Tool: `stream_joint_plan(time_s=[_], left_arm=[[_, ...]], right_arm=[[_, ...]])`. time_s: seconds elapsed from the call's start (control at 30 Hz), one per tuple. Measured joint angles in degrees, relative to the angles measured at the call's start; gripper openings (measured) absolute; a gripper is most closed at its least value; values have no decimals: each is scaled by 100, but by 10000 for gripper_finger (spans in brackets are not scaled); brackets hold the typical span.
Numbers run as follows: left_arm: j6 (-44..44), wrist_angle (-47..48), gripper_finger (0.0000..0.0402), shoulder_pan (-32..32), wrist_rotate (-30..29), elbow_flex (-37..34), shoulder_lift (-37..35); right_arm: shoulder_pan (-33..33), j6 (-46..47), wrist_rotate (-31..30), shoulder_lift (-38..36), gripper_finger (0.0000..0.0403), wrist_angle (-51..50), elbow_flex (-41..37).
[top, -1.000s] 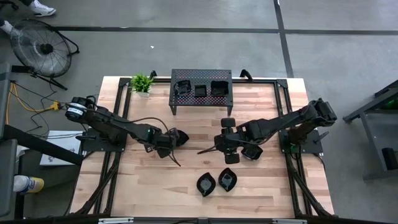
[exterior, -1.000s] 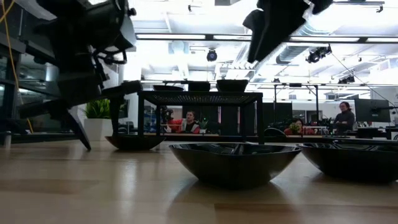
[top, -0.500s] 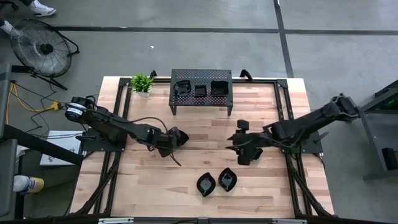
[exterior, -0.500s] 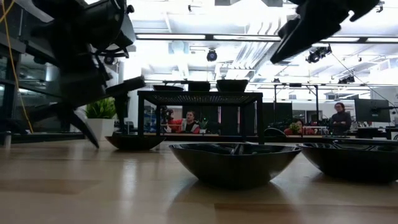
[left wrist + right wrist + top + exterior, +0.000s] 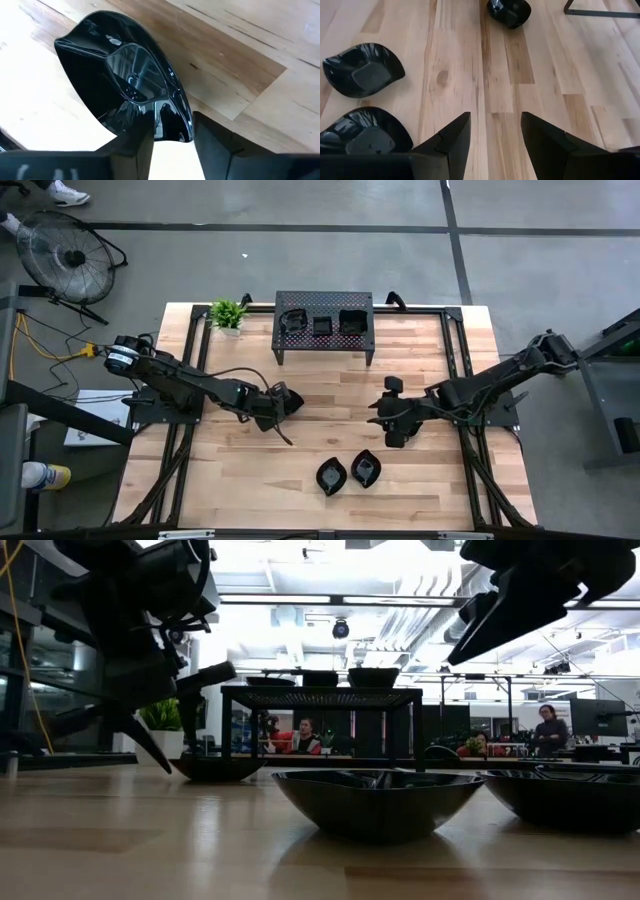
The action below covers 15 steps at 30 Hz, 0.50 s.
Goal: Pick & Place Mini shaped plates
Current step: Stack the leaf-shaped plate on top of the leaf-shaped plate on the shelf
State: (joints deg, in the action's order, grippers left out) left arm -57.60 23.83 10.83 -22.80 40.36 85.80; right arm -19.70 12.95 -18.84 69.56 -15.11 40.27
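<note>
Mini shaped plates: two (image 5: 331, 476) (image 5: 366, 468) sit at the counter's (image 5: 420, 480) near edge, three on the stand (image 5: 323, 326), one (image 5: 125, 85) between the left hand's open fingers; right hand (image 5: 385, 412) hovers, spread empty.

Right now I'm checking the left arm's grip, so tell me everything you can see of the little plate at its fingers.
The plate is a tiny glossy black dish, leaf-shaped with a pointed end, raised rim and flat reflective centre, looking like glazed ceramic or plastic. It lies on the wooden table left of centre, apart from the two plates nearer the front. The left gripper straddles its rim at one end, one finger over the inside, the other outside; it is not lifted.
</note>
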Motion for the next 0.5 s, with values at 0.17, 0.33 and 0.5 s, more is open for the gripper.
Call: stream_joint_plan(time_s=[0.17,0.33,0.5], left_arm=[[89,1,100,4,14,0,0],[92,-4,74,4,17,0,-2],[209,-11,43,5,87,0,-2]], right_arm=[[2,-230,7,0,169,-2,0],[2,-403,438,0,169,-2,0],[4,-580,702,0,169,-2,0]])
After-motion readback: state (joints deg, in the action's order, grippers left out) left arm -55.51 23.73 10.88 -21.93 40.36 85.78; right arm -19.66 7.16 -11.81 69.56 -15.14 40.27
